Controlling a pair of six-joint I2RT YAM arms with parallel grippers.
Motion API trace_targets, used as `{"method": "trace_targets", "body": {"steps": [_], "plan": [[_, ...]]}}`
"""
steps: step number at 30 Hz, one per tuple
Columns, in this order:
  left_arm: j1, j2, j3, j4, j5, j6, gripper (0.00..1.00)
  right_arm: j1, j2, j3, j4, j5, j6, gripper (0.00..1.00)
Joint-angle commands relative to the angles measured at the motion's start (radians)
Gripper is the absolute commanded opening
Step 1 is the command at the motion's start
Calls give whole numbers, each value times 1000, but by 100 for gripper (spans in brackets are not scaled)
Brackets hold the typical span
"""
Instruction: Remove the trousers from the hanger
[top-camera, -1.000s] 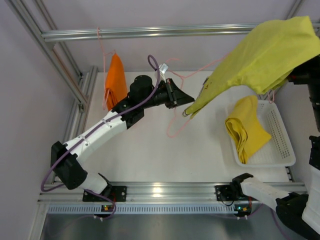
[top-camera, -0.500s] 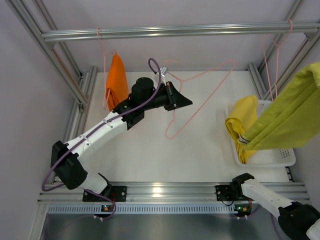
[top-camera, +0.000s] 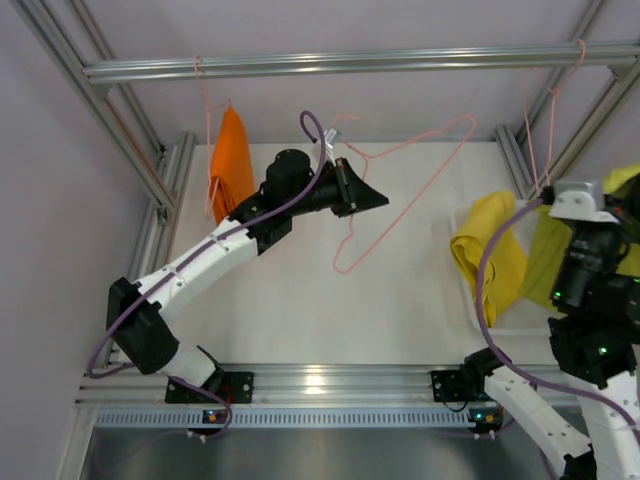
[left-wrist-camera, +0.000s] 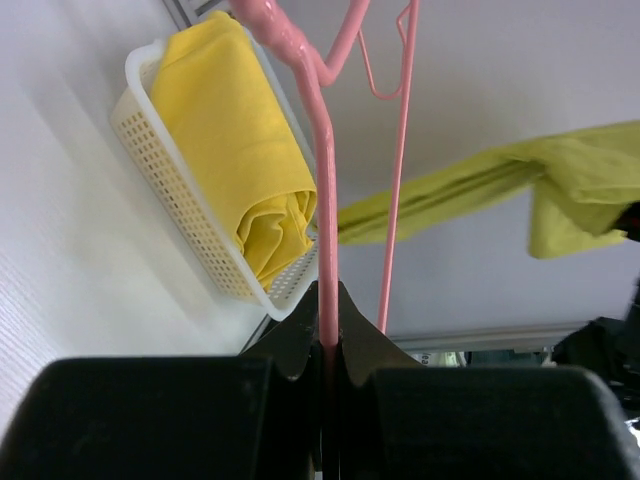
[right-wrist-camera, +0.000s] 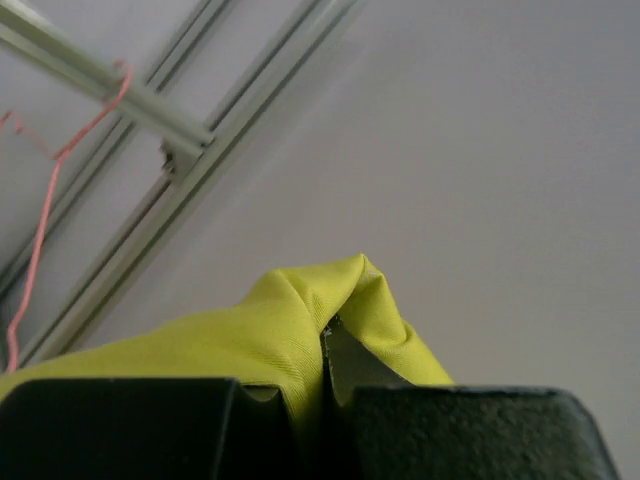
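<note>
**Yellow-green pair off the hanger, not yet set down**

From above, the left claw (top-camera: 375, 200) is clamped on the bare pink hanger (top-camera: 412, 201) over the tabletop (top-camera: 300, 300). The orange trousers (top-camera: 232, 160) hang on another hanger under the rail (top-camera: 350, 63). The yellow trousers (top-camera: 490, 250) lie folded at the right, and the yellow-green trousers (top-camera: 545, 260) show just beside them, mostly hidden by the right arm.

The left wrist view shows the claw's tips pressed together on the hanger wire. The yellow pair sits in a white basket (left-wrist-camera: 175, 180). The yellow-green cloth crosses behind the wire; contact cannot be told.

In the right wrist view, the right claw (right-wrist-camera: 325, 385) pinches only a narrow fold of the yellow-green cloth.

Risks: that thin pinch may slip, a trailing end may snag the wire, or a release here may drape the cloth over the basket's rim.
</note>
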Motion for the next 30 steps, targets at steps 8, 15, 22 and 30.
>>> {"method": "trace_targets", "body": {"steps": [8,15,22,30], "plan": [[3,2,94,45,18,-5,0,14,-157,-351,-14,69,16,0],[3,12,103,50,20,-6,0,14,-344,-536,-430,46,260,5],[3,21,106,48,24,-6,0,14,-378,-655,-675,-115,443,18],[3,12,112,29,17,17,0,11,-208,-750,-596,-207,509,52]]}}
